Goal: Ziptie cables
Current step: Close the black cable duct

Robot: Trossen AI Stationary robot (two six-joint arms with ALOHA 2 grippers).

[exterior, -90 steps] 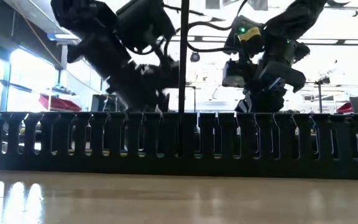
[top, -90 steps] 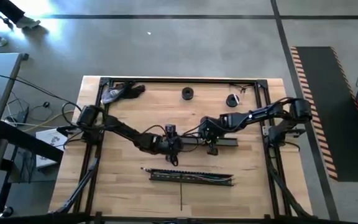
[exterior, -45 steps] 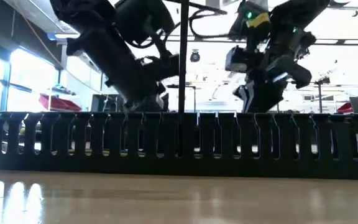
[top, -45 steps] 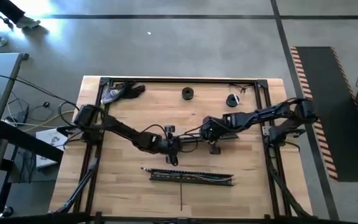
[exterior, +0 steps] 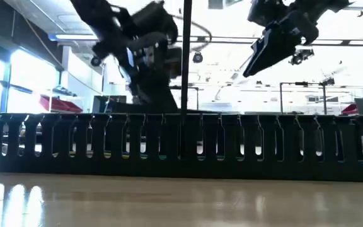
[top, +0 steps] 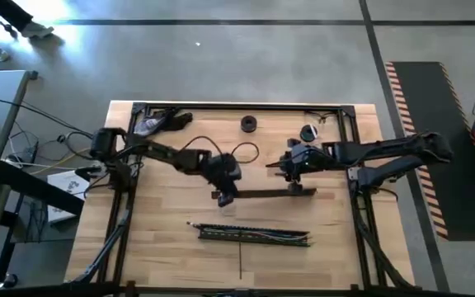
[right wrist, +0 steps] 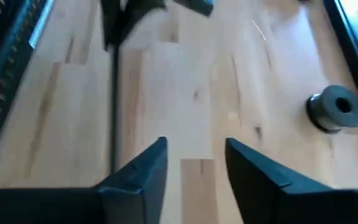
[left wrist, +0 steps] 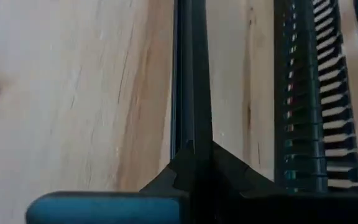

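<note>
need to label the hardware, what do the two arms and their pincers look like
Both arms are dark, jointed and slim, with thin black cables looping beside them. The left pincer sits on a boxy black head. The right pincer has two flat, dark, wedge-shaped fingers on a bluish-grey base. No markings are legible.

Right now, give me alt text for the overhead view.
Two dark arms meet over a wooden table: the left pincer at one end of a long black strip, the right pincer raised. Nearer lies a slotted channel holding cables.
</note>
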